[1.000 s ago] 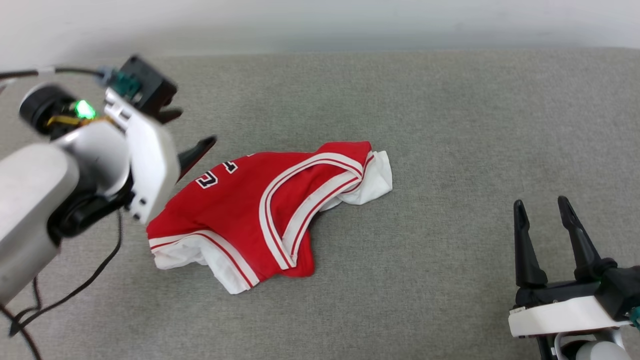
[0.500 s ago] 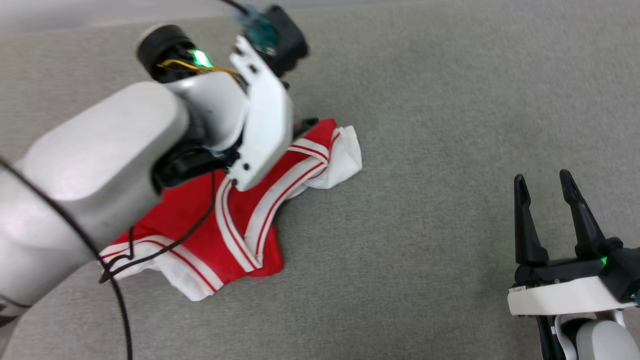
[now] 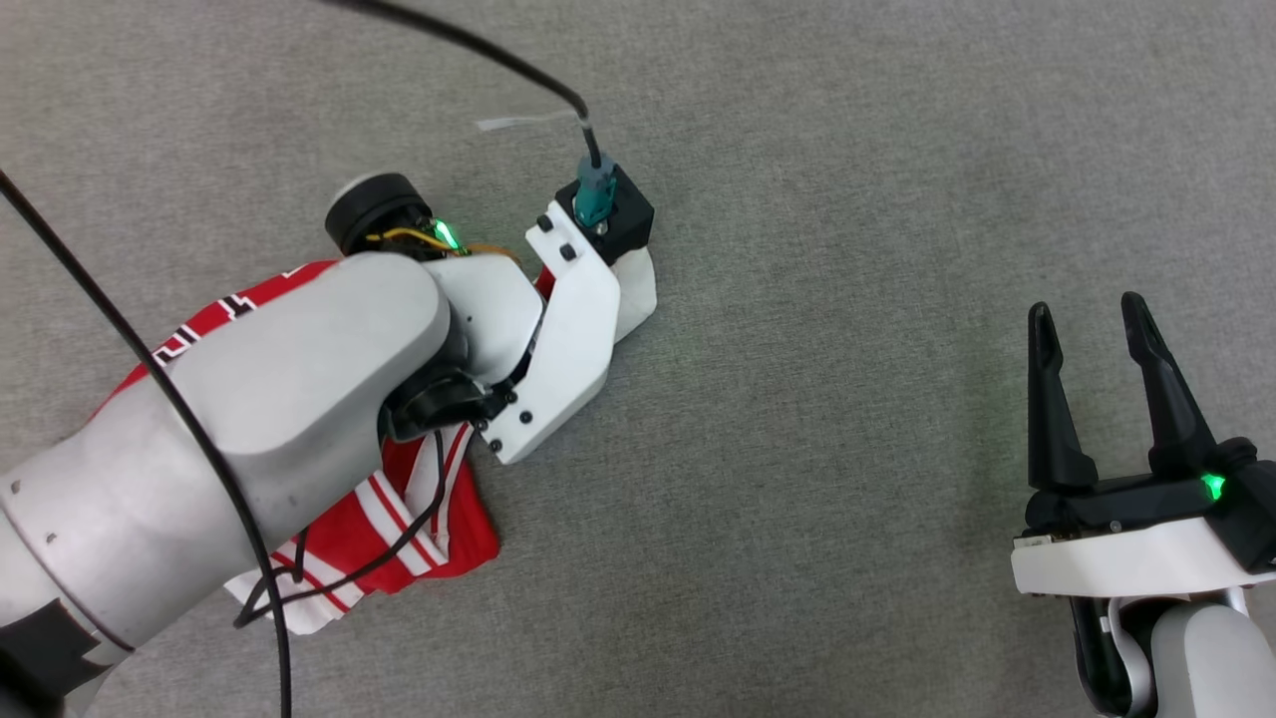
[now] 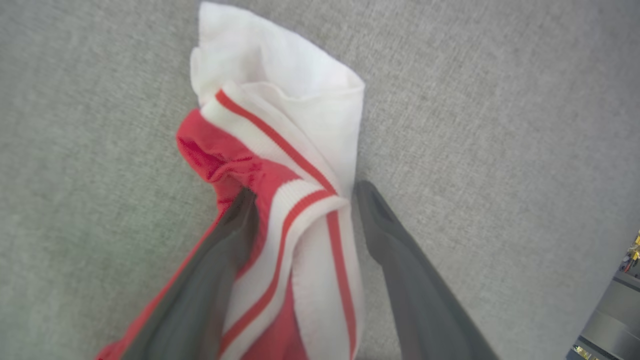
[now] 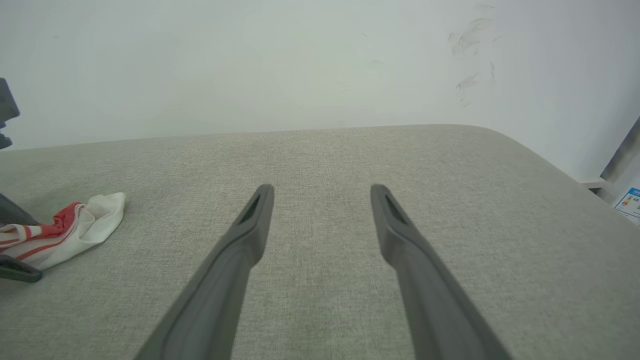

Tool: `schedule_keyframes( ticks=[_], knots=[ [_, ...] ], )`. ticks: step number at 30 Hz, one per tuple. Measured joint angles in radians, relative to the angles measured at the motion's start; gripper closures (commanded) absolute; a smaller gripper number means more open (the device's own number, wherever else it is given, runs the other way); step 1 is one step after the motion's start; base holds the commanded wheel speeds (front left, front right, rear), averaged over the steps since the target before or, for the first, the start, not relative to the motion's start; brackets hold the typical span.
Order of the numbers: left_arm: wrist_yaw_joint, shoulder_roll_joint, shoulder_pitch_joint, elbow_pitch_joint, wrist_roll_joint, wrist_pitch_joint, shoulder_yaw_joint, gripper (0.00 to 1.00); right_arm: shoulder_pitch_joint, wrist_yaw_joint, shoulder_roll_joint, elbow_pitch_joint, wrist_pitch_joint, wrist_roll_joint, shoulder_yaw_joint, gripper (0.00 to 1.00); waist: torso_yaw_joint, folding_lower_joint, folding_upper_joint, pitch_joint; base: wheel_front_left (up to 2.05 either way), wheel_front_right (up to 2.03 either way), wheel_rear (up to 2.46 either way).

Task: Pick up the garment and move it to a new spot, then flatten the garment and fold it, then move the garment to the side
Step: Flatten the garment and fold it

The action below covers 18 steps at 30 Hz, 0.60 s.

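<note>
**Soft jersey, open fingers astride the sleeve trim**

Head view: the garment (image 3: 454, 534) lies crumpled at the left of the grey fabric surface (image 3: 797, 199), and our left forearm (image 3: 299, 379) covers much of it. Red cloth, striped trim and a bit of black print show around the arm. A black cable (image 3: 478, 50) trails over the surface. The right gripper (image 3: 1085, 307) waits well apart at the lower right, its fingers spread and nothing between them.

Left wrist view: the left gripper (image 4: 305, 192) stands with its fingers apart, one on each side of a ridge of red-and-white trim beside the white sleeve (image 4: 300, 125). They have not closed on it. We judge the shirt to be light, limp and not fragile. It should bunch and drape when lifted, and a thin single layer could slip out. This doubled, ribbed trim looks like the firmest place to pinch. We would take it deep enough to catch the whole fold.

Right wrist view: between the spread fingers we see a broad bare stretch of the same woven covering (image 5: 350, 150), with the garment's sleeve end at the far left (image 5: 75, 230). The weave looks slightly grippy, so dragging may rumple the cloth. A plain pale wall (image 5: 250, 65) stands behind, and the surface rounds off at the right.
</note>
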Motion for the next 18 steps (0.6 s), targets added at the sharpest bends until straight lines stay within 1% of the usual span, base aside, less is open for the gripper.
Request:
schedule_keyframes(
  ticks=[3, 5, 6, 7, 10, 14, 18],
  knots=[
    [0.000, 0.007, 0.023, -0.017, 0.013, 0.004, 0.011, 0.00, -0.004, 0.000, 0.000, 0.001, 0.000, 0.001, -0.001, 0.00, -0.010, 0.0000, 0.0000, 0.008, 0.00, 0.00, 0.00],
    [0.000, 0.007, 0.033, -0.020, 0.019, -0.026, 0.010, 0.00, -0.004, 0.000, 0.000, 0.002, 0.000, 0.001, -0.003, 0.00, -0.010, 0.0000, 0.0000, 0.004, 0.00, 0.00, 0.00],
    [0.000, 0.006, 0.035, -0.019, 0.024, -0.047, 0.008, 0.61, -0.003, 0.000, 0.000, 0.004, 0.000, 0.001, -0.004, 0.00, -0.008, 0.0000, 0.0000, -0.001, 0.00, 0.00, 0.00],
    [0.000, 0.004, 0.036, -0.018, 0.026, -0.072, 0.003, 1.00, -0.003, 0.000, 0.000, 0.006, 0.000, -0.001, -0.004, 0.00, -0.006, 0.0000, 0.0000, -0.007, 0.00, 0.00, 0.00],
    [0.000, -0.012, 0.026, -0.021, 0.034, -0.171, -0.008, 1.00, 0.005, 0.000, 0.000, 0.008, 0.000, -0.007, -0.006, 0.00, 0.000, 0.0000, 0.0000, -0.031, 0.00, 0.00, 0.00],
    [0.000, -0.034, -0.060, -0.023, 0.052, -0.331, -0.007, 1.00, 0.010, 0.000, 0.000, 0.006, 0.000, -0.012, -0.010, 0.00, 0.008, 0.0000, 0.0000, -0.066, 0.00, 0.00, 0.00],
    [0.000, -0.074, -0.107, -0.012, 0.079, -0.439, -0.006, 1.00, 0.013, 0.000, 0.000, 0.000, 0.000, -0.017, -0.014, 0.00, 0.011, 0.0000, 0.0000, -0.085, 0.00, 0.00, 0.00]
  ],
)
